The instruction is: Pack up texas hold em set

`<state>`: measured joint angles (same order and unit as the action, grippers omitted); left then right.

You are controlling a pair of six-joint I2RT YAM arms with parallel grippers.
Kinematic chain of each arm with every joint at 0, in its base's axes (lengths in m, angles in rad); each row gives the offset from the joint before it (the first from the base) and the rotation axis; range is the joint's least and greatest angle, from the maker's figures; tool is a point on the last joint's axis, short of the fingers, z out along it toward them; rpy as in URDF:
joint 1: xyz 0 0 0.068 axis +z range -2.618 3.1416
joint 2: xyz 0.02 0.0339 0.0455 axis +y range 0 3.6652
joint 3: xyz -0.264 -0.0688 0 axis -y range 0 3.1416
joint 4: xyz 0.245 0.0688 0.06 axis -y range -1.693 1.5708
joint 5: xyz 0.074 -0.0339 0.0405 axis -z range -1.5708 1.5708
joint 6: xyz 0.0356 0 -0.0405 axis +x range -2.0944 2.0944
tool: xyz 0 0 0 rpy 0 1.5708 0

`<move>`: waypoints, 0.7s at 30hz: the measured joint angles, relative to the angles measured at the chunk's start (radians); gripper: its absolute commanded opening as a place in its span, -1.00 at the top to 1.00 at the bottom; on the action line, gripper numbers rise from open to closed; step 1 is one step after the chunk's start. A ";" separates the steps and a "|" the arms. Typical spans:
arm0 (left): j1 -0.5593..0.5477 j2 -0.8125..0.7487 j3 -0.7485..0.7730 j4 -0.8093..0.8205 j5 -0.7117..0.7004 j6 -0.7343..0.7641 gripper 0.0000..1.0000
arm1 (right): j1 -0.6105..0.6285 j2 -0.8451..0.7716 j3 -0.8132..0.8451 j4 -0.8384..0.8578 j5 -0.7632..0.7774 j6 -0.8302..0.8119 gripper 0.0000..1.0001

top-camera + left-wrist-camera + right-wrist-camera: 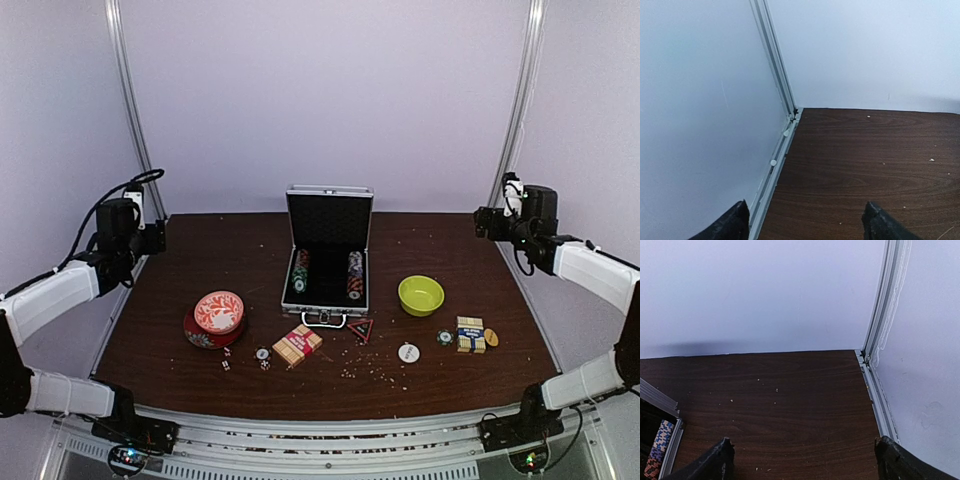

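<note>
The silver case point(328, 250) stands open at the table's middle, with two rows of striped chips point(354, 275) in its black base. In front of it lie a tan card deck point(297, 345), a triangular button point(361, 329), a round white button point(408, 352), small dice point(262, 354), a loose chip point(445, 337) and a second deck point(470, 334). My left gripper point(150, 237) point(806, 210) hangs open over the far left corner. My right gripper point(485, 222) point(804, 442) hangs open over the far right corner. The case's corner point(660, 400) shows in the right wrist view.
A round red tin with a white floral lid point(215, 318) sits left of the case. A lime-green bowl point(421, 294) sits to its right. Metal frame rails point(777, 150) point(875, 390) run along both table sides. Crumbs dot the dark wood.
</note>
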<state>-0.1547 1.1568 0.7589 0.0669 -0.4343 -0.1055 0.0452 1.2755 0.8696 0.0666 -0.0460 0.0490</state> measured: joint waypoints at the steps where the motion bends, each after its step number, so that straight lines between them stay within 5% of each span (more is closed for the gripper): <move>1: 0.004 0.000 0.001 0.003 0.024 -0.001 -0.38 | 0.000 0.006 0.010 -0.002 0.000 -0.003 -0.99; 5: 0.012 0.013 0.018 0.006 0.128 -0.003 -0.17 | 0.000 0.031 0.050 -0.016 0.000 -0.045 -0.95; 13: -0.064 0.044 0.090 0.000 0.335 0.004 -0.28 | 0.036 0.101 0.184 -0.146 -0.218 -0.209 -0.45; 21: -0.219 0.215 0.209 -0.056 0.485 -0.006 -0.24 | 0.402 0.241 0.322 -0.333 -0.260 -0.469 -0.06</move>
<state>-0.3740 1.3720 0.9680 0.0109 0.0509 -0.1112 0.4473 1.5166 1.1919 -0.2668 -0.3058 -0.4198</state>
